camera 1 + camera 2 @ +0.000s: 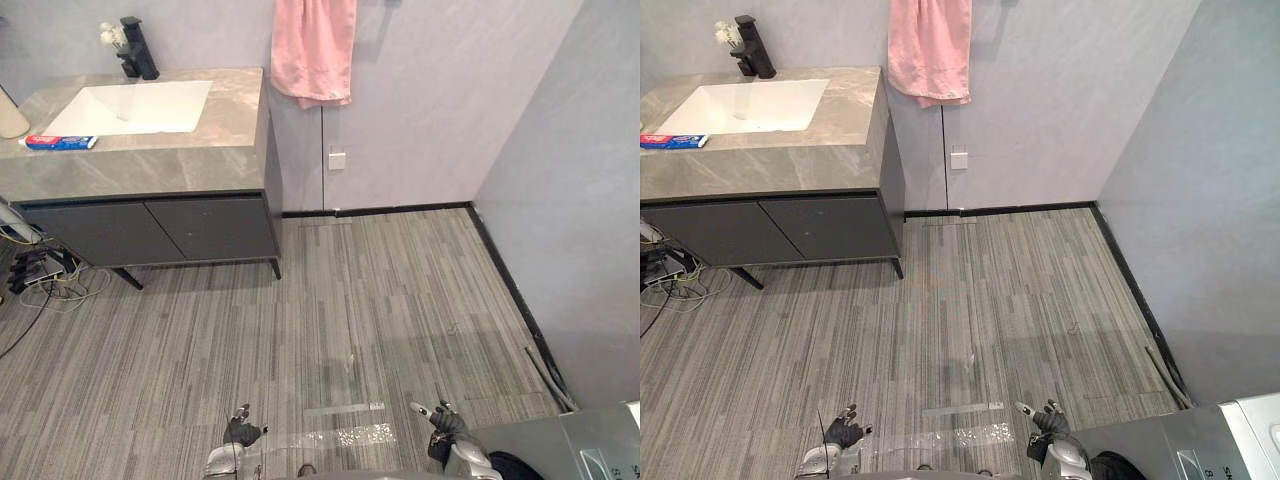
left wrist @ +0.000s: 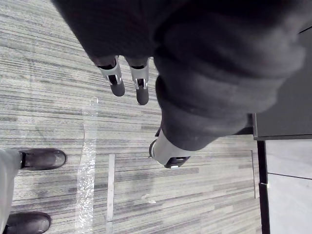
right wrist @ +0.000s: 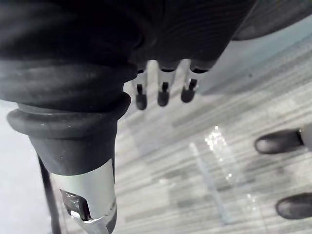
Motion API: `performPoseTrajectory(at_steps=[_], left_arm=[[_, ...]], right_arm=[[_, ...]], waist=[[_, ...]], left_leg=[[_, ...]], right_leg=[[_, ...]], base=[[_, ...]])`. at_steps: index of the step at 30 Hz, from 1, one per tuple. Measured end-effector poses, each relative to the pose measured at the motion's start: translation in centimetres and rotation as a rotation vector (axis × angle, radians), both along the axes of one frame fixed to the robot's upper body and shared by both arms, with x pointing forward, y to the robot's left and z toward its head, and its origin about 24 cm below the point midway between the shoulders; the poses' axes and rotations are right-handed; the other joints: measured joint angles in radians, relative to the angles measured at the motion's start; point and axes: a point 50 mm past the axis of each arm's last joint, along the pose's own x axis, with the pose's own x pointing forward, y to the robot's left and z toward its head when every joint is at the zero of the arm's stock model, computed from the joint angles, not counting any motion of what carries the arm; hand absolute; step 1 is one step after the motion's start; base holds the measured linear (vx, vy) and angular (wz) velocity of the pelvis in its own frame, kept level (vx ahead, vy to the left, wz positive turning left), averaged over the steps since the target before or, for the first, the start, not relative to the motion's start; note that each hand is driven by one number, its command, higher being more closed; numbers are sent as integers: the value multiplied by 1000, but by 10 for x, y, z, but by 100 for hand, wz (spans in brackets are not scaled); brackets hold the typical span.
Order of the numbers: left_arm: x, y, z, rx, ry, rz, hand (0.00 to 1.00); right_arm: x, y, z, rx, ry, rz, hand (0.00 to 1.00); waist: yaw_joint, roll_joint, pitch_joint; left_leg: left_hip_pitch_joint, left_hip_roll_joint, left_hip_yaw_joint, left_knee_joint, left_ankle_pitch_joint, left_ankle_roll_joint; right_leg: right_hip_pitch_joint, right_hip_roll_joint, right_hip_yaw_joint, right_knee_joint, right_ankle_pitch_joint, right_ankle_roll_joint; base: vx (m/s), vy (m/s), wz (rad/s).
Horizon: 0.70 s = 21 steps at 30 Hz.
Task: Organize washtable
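Currently the robot stands well apart from the work. The washtable (image 1: 140, 165) sits at ten o'clock in the head views.

- On its counter a toothpaste tube (image 1: 60, 142) lies flat at nine o'clock of the sink (image 1: 150, 100), just beside the basin's rim.
- A black tap (image 1: 138, 48) stands at twelve o'clock of the sink.
- A pink towel (image 1: 313, 48) hangs on the wall at twelve o'clock.
- The left hand (image 1: 241, 432) is at six o'clock, low over the floor, with its fingers loose and straight and nothing in them.
- The right hand (image 1: 443, 420) is at five o'clock, also released and empty.
- A white appliance (image 1: 570, 445) is at four o'clock, near the right hand.
- The robot's own dark feet (image 2: 43, 159) are on the floor below it.

Judgement: the step in hand is the approach.

- Walk toward ten o'clock and square up to the cabinet front.
- Stop with the counter within reach before raising either arm.
- Keep the right arm off the appliance.
- The tube looks like the first target, and being flat it should suit a pinch across its width.
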Motion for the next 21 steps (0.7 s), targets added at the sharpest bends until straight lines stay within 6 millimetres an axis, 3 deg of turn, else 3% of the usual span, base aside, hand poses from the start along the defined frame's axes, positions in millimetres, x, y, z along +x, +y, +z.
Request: performPoseTrajectory(at_steps=[15, 21], left_arm=[[-3, 1, 2, -13, -39, 64, 0], [-7, -1, 0, -10, -27, 73, 0]], right_arm=[[-7, 0, -2, 8, 16, -40, 0], [-6, 0, -2, 17, 13, -55, 0]], waist=[[1, -3, -2], [2, 0, -5]], left_leg=[[-5, -18, 1, 10, -3, 7], [-38, -18, 0, 1, 15, 32]], right_leg=[[-9, -18, -2, 13, 5, -7], [-45, -15, -5, 10, 11, -17]], base=[[-18, 7, -1], [-7, -1, 0]])
